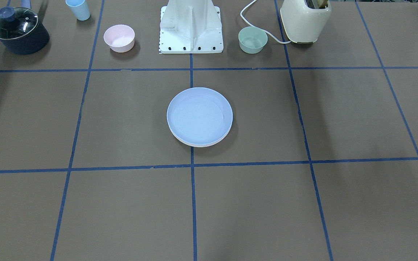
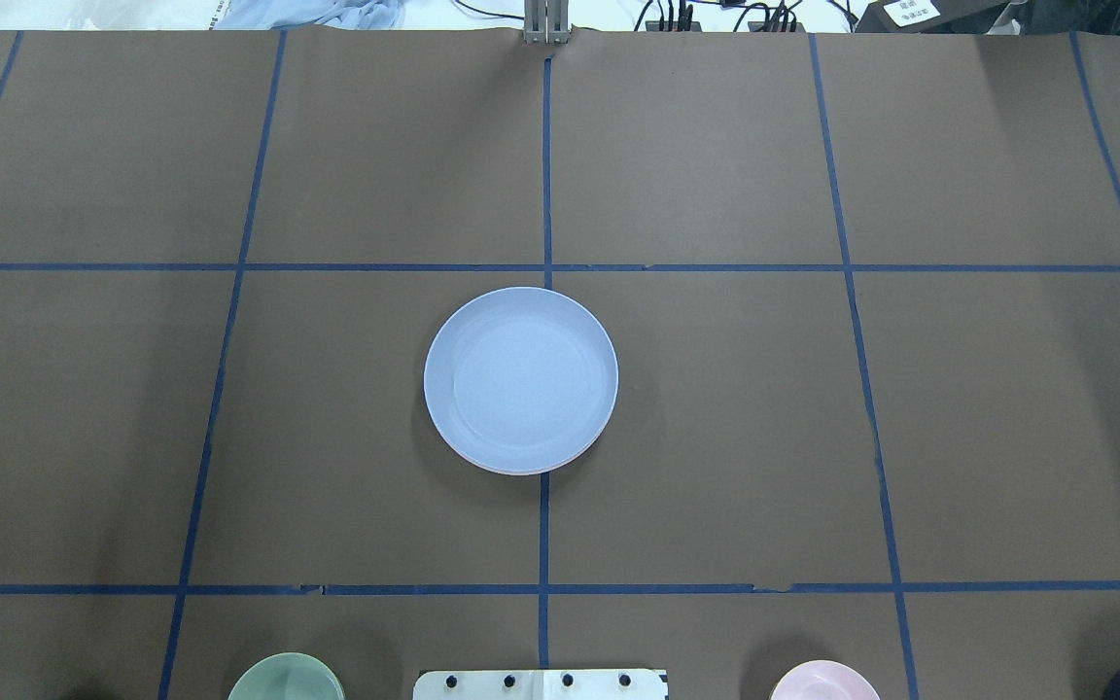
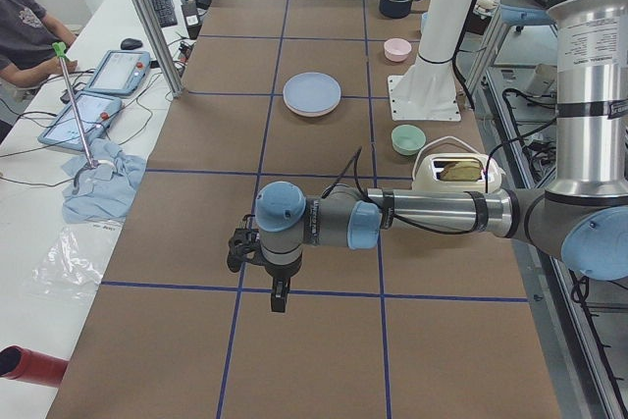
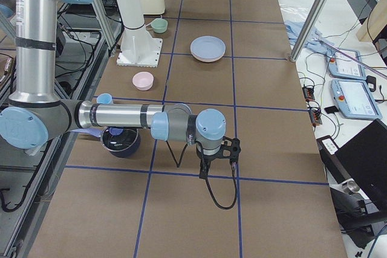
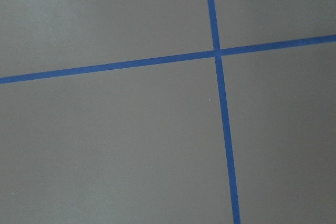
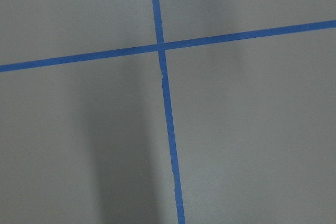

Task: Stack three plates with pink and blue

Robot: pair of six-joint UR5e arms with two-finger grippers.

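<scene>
Brown bench (image 1: 339, 116): blue plate (image 1: 199, 116) tops the stack (image 1: 197, 144) at frame centre, paler rims beneath. Left pincer (image 3: 280, 293) and right pincer (image 4: 204, 170) hang well away, low in the side views, neither clearly nearer; their opening I cannot tell.

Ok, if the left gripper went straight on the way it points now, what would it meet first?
The left gripper points straight down, so it would likely meet the bare table first, beside a blue tape crossing. Nothing else shows in that line.
</scene>
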